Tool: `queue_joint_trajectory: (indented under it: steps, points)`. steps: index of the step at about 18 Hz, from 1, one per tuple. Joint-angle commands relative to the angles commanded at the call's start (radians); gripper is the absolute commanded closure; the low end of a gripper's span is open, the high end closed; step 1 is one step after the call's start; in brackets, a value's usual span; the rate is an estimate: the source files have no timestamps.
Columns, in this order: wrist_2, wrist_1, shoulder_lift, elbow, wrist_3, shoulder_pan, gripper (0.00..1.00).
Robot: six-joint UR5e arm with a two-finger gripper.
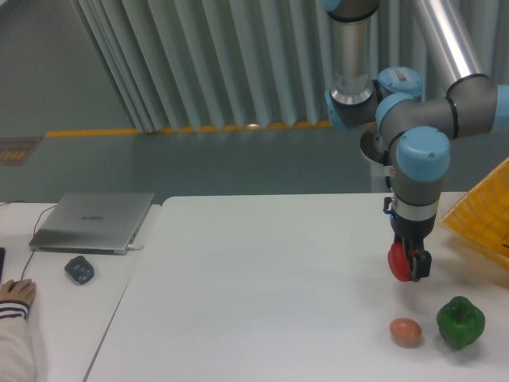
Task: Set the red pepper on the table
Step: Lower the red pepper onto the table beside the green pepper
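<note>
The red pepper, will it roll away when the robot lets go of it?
Probably a little. The red pepper looks round and shiny, so it could wobble or roll on the smooth table. It looks small and light, since the gripper holds it by a pinch. It might bump the egg nearby.

You have one fixed view: raised, looking across the white table (262,270) toward the corrugated back wall (223,64). Medium distance; arm (417,159) at right, laptop (94,220) at left.
</note>
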Motion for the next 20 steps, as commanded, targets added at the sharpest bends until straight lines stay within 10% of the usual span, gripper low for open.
queue_joint_trajectory:
  steps: [6, 10, 20]
  points:
    - [0.002, 0.000, -0.025, 0.002, -0.002, -0.026, 0.39]
    - [0.002, 0.002, -0.028, 0.000, 0.005, -0.026, 0.00]
    - [0.027, 0.005, -0.012, 0.015, 0.000, -0.028, 0.00]
